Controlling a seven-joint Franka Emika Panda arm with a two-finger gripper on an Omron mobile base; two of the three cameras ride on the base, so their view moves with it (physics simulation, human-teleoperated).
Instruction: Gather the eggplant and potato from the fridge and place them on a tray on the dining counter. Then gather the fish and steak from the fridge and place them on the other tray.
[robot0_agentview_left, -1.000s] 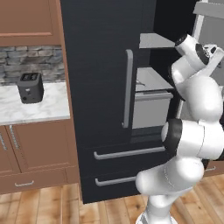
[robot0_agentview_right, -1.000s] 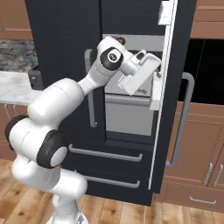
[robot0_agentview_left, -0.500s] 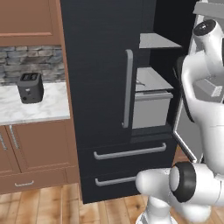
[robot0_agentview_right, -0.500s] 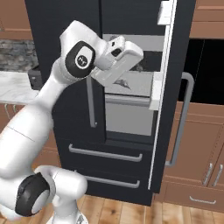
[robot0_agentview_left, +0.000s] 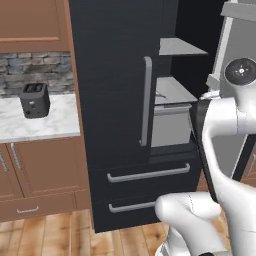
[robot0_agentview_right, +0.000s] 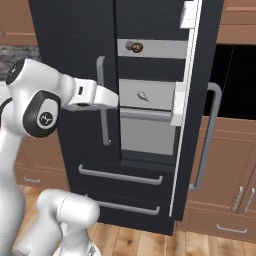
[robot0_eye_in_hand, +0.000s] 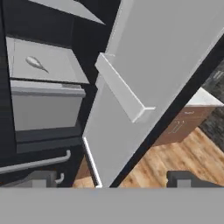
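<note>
Left base view: tall black fridge, left door shut with long silver handle, right door swung open onto grey shelves. Two drawers with silver bar handles below. Left of fridge, a white marble surface carrying a dark toaster, stone backsplash behind, brown cabinets under, wood plank floor. White arm rising at lower right, in front of the open compartment.

Right base view: open door seen edge-on, white liner and long handle. Small slender silvery-grey fish lying on middle grey shelf, inside the fridge. A small brown object on the shelf above, too small to identify. Arm reaching across toward the gap. Wood cabinetry to the right, with a black built-in recess.

Hand view: hand spread wide, fingertips far apart at bottom edge, nothing between them. Fish on grey shelf upper left, well apart from hand. Door's white inner panel running diagonally through centre. Wood floor lower right.
</note>
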